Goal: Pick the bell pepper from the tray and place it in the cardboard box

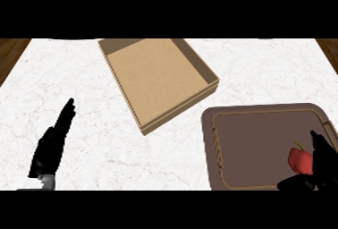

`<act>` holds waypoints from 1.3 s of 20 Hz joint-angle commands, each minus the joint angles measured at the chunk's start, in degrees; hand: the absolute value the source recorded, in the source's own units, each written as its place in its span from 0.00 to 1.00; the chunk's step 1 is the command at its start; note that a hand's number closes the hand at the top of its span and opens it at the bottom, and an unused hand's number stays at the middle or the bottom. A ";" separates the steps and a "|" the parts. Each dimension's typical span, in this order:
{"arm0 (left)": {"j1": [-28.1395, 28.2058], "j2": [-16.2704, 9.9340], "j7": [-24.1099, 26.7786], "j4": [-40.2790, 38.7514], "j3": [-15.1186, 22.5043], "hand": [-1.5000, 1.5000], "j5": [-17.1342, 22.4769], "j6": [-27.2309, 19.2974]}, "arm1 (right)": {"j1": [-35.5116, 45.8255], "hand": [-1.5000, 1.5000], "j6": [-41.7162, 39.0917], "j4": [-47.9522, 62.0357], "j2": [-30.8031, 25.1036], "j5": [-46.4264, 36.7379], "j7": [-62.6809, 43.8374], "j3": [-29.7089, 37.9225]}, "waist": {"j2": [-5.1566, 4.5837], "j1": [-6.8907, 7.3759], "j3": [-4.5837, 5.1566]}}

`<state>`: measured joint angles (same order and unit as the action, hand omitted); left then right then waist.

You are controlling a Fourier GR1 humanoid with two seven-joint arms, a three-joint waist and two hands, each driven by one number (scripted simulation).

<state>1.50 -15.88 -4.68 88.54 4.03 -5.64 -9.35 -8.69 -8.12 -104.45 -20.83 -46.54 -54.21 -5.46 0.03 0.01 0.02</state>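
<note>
Bell pepper (301, 161) upright-ish in tray (264, 147), stem pointing up-left; right hand (321, 165) beside it; left hand (52, 143) fingers straight.

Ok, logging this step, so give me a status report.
Left hand open, held above counter. Right hand beside bell pepper in tray, grip unclear. Cardboard box holds nothing.

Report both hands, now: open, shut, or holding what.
Left hand: open, fingers straight, over bare counter, holding nothing.
Right hand: beside the red bell pepper on the tray; grip cannot be told.
</note>
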 commanded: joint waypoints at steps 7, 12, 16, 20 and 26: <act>0.80 0.41 -2.71 4.08 -2.01 0.50 -0.65 2.64 | 3.99 1.00 -0.90 2.71 -1.45 -7.01 2.05 2.06 | 0.02 0.36 -0.02; -1.39 2.58 0.50 -1.19 -2.06 0.50 -1.59 2.52 | 4.95 1.00 3.87 5.28 -0.75 -14.18 3.76 0.69 | -0.05 0.11 -0.02; -2.53 0.11 -2.40 -0.20 -4.67 0.50 -0.14 4.99 | 7.34 1.00 3.12 4.37 -0.48 -15.90 6.09 -1.48 | -0.07 0.36 -0.03; -2.61 1.78 -0.47 -0.44 -1.97 0.50 -2.51 3.31 | 18.21 1.00 -0.71 12.41 0.03 -11.95 15.30 -7.68 | -0.65 2.85 -0.08; -2.41 4.64 -4.33 2.68 -0.38 0.50 -4.83 0.64 | 30.79 1.00 -0.27 22.78 1.05 -12.39 23.08 -6.64 | -0.11 0.85 -0.05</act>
<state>-1.06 -13.52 -5.61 88.34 1.76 -8.02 -6.23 15.95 -9.07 -86.75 -20.34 -57.72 -35.13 -11.73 -0.32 1.70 -0.02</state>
